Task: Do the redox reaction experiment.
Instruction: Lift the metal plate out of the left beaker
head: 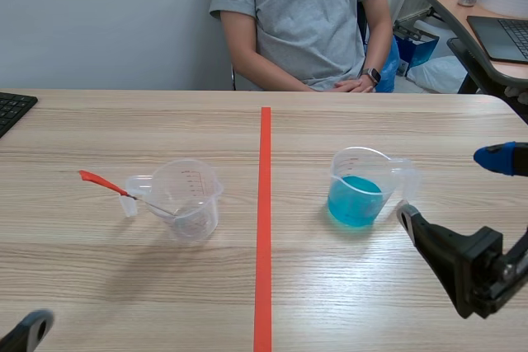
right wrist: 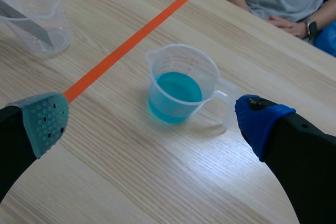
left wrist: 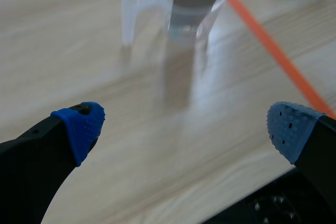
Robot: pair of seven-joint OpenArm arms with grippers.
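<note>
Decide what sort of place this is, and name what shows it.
Probably an office or lab room used for robot trials: a wooden table marked with a tape line, a laptop on a side desk, a person seated across.

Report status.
Left gripper open, right gripper open. Blue-liquid cup ahead of right. Clear cup with red-handled tool ahead of left. Person seated across table.

Nothing legible shows anywhere. The clear plastic measuring cup (head: 188, 197) left of the orange-red tape line (head: 264, 228) carries faint graduation marks on its wall, too small to read. The clear plastic cup of blue liquid (head: 360, 189) right of that line has similar marks near its rim, equally unreadable.
</note>
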